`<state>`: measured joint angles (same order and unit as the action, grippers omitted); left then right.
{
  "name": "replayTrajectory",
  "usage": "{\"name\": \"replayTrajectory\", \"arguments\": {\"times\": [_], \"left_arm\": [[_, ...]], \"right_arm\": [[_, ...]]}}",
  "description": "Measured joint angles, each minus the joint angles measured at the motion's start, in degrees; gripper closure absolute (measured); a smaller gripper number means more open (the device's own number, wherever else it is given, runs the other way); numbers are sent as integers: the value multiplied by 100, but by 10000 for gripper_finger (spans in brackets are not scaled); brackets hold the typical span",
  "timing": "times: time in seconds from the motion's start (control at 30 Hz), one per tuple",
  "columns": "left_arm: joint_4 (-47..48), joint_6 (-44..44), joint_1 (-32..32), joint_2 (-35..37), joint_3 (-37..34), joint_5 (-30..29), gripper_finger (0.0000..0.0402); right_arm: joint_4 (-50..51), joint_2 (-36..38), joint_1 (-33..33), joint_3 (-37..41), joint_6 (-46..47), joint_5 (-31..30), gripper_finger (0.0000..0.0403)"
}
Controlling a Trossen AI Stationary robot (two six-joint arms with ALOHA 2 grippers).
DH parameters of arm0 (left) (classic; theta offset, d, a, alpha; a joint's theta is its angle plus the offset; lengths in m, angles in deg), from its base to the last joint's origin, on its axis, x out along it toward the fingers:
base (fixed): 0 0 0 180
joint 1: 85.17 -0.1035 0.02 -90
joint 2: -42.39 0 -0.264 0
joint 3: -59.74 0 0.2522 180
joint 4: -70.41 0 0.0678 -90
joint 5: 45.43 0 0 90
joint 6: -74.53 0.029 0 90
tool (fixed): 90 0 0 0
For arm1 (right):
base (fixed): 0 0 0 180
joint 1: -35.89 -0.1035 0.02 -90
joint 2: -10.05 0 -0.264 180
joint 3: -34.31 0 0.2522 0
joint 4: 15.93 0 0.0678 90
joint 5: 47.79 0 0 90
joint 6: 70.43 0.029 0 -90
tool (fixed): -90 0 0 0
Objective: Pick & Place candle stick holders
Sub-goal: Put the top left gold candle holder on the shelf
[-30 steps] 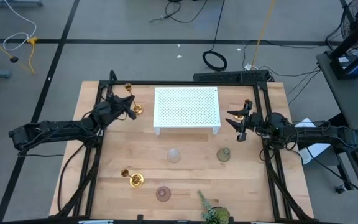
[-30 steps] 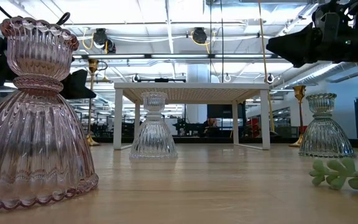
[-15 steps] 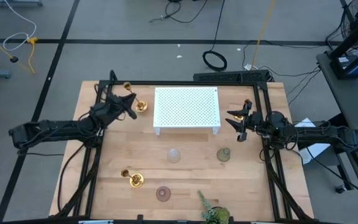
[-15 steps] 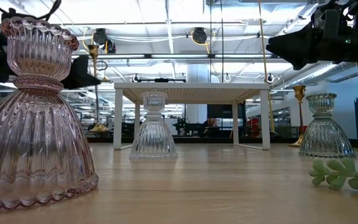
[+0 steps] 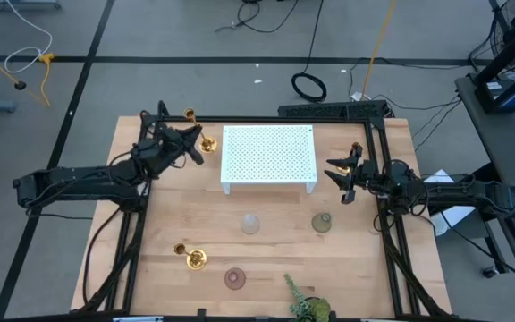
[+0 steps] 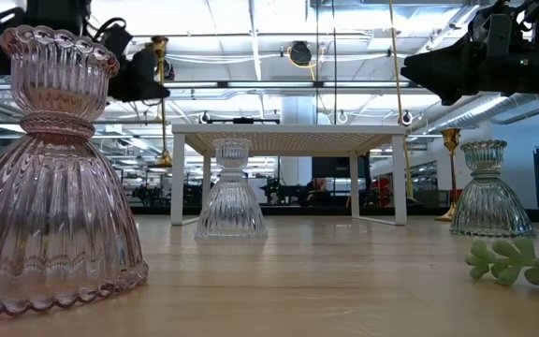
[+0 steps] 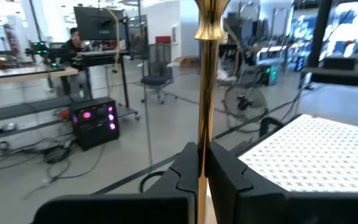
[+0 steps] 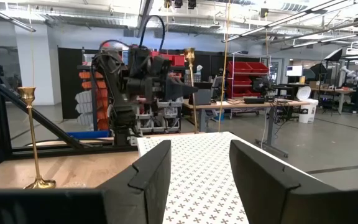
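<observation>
My left gripper is shut on a gold candlestick at the far left, beside the white stand. A second gold candlestick stands on its round base at the near left. A third stands at the far right, just beyond my open, empty right gripper. The clear, green and pink glass holders stand on the table nearer the front. My left gripper pinches the candlestick's thin stem between its two fingers, in the stem's upper half. The fingers come about level from the table's left and lie across the stem. The candlestick stays upright, and its round base hangs clear of the table.
A green leafy sprig lies at the front edge. A black frame runs along the table's sides and far edge. In the low view the pink holder stands closest to the camera, and bare wood lies between the glass holders and the stand.
My left gripper has risen and moved a little toward the far edge and the white stand, still shut on the gold candlestick. The candlestick has been lifted off the table, and it stays upright with its base now well clear.
</observation>
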<state>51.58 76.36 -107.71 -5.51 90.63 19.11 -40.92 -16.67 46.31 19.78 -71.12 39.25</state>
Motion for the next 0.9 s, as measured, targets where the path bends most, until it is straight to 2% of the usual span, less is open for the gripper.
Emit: {"name": "replayTrajectory", "arguments": {"times": [0.2,0.53,0.77,0.9], "left_arm": [[719,220,252,0,687,-206,387],[738,449,545,-77,1290,-173,387],[712,406,549,-804,1847,-148,387],[721,312,497,-1352,2291,310,387]], "right_arm": [[1,0,0,0,0,0,248],[8,0,0,0,0,2,248],[8,0,0,-2,-9,2,248],[8,0,0,-1,-9,2,248]]}}
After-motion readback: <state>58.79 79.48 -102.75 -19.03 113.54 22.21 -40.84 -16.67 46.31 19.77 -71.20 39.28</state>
